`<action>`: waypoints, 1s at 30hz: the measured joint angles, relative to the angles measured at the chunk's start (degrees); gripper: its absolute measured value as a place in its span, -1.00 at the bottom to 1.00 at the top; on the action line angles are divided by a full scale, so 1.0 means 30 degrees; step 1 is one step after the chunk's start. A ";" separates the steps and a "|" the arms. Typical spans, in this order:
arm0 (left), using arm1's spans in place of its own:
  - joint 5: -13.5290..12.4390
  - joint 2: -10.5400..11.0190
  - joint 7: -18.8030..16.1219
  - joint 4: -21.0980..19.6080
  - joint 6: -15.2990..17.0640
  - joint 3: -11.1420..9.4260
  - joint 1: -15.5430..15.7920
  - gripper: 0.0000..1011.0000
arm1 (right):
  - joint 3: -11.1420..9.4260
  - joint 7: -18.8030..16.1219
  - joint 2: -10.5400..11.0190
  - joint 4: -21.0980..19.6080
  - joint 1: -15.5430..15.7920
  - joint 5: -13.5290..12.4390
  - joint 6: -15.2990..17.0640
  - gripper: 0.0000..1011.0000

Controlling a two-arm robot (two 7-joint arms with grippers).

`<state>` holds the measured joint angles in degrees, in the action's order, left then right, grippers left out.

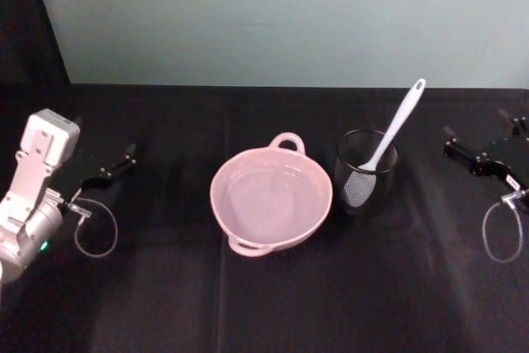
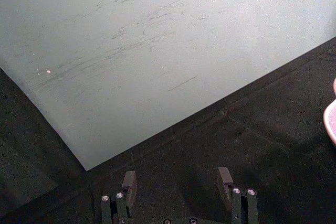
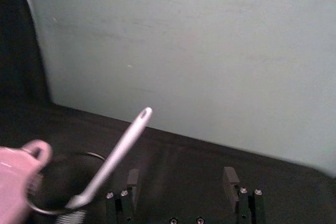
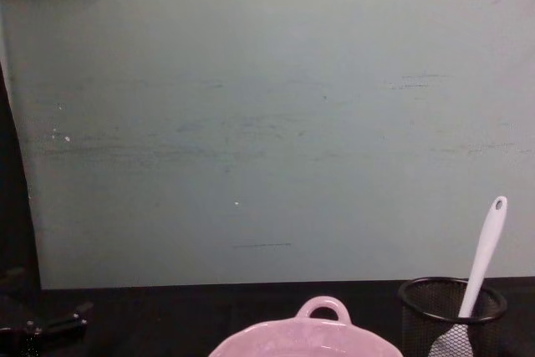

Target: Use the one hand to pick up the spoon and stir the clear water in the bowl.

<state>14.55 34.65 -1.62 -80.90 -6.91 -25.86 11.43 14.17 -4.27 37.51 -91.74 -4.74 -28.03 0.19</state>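
Observation:
The pale pink bowl (image 1: 225, 181) sits mid-table with a loop handle on its far rim, and faint glints mark clear water (image 1: 269, 204) inside. Right of it, the white spoon (image 1: 398, 121) stands head-down in a black mesh cup (image 1: 366, 192), handle leaning up and right. My left gripper (image 1: 111, 155) rests at the table's left, open and holding nothing; its fingers (image 2: 129, 182) stand wide apart. My right gripper (image 1: 475, 134) sits open at the far right, clear of the cup. Its wrist view shows the spoon (image 3: 118, 156), the cup (image 3: 58, 187) and the bowl (image 3: 16, 182) off to one side.
A black cloth (image 1: 264, 303) covers the table, and a pale green wall (image 4: 267, 123) stands right behind it. Cable loops (image 1: 95, 233) hang by both wrists. From the chest, the bowl (image 4: 322, 311) and the spoon (image 4: 485, 248) in the cup (image 4: 418, 307) show low.

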 joint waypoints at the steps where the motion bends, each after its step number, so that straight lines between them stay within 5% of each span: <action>1: -0.0001 -0.0001 0.0000 -0.0001 0.0000 0.0001 0.0000 1.00 | -0.0207 -0.0363 -0.0052 -0.0110 0.0054 -0.0570 0.0268 0.99; 9: 0.0000 -0.0001 0.0000 0.0000 0.0001 0.0000 0.0000 1.00 | -0.1995 -0.3471 -0.0932 -0.0683 -0.0045 -0.6237 0.3645 0.99; 16: -0.0001 -0.0002 -0.0001 0.0000 0.0001 0.0000 0.0000 1.00 | -0.1970 -0.3962 -0.1655 0.0291 -0.1256 -0.9566 0.6525 0.99; 22: 0.0000 -0.0002 0.0000 0.0000 0.0001 0.0000 0.0000 1.00 | -0.1235 -0.3945 -0.1965 0.1462 -0.2584 -1.0548 0.7897 0.99; 30: 0.0000 -0.0001 0.0000 0.0000 0.0001 0.0001 -0.0001 1.00 | -0.0077 -0.4235 -0.2332 0.3173 -0.4281 -0.9954 0.7121 0.99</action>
<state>14.55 34.65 -1.62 -80.90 -6.91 -25.86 11.43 13.94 -16.98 30.51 -82.22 -17.59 -57.89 21.55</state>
